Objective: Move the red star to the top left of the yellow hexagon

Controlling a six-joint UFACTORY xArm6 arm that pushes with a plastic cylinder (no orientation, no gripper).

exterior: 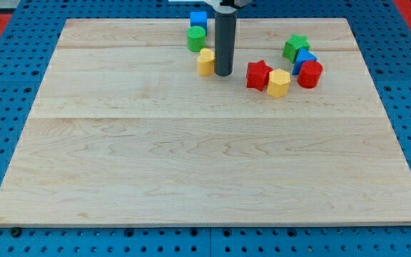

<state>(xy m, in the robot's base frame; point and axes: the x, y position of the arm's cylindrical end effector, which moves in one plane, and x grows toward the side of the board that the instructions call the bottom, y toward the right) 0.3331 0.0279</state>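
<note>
Yellow block (205, 62): upper middle of the frame, just left of my tip, under a green cylinder (196, 38) and blue cube (198, 18).
My tip (223, 73): a bare rod with no pincer to open or close; holds nothing, stands apart from the star.
Red star (259, 75): upper right of centre, touching the yellow hexagon (279, 83) on its right.
Handling: likely light, rigid, slides easily; cannot be gripped, so push a flat flank, not a point, or it may spin.
Right cluster: green star (296, 47), blue block (305, 60), red cylinder (310, 73).
</note>
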